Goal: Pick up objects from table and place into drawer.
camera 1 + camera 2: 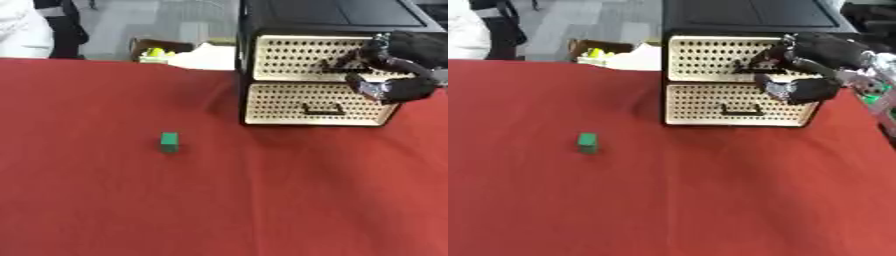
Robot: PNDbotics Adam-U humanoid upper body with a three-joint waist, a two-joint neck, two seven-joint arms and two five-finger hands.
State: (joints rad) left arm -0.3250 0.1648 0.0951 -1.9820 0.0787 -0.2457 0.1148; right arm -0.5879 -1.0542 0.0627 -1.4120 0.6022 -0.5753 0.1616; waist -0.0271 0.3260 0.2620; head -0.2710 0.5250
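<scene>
At the drawer unit (315, 80) on the red cloth table (219, 200), the right hand (802, 65) curls its fingers at the upper drawer (728, 57) handle. Well left, a green block (170, 142) stands upright. Grey floor lies beyond.

The counter (131, 210) is covered in a plain, deep red cloth. On it stands a small green block (170, 142), a solid colour with a slightly darker front face. The drawer cabinet (262, 15) has a black frame and top, while its two drawer fronts, the upper drawer (297, 57) and the lower drawer (289, 102), are cream with a regular grid of small dark holes. The lower drawer's handle (322, 109) is black. The right hand (802, 75) is black with silver-grey parts on its fingers (776, 89).
</scene>
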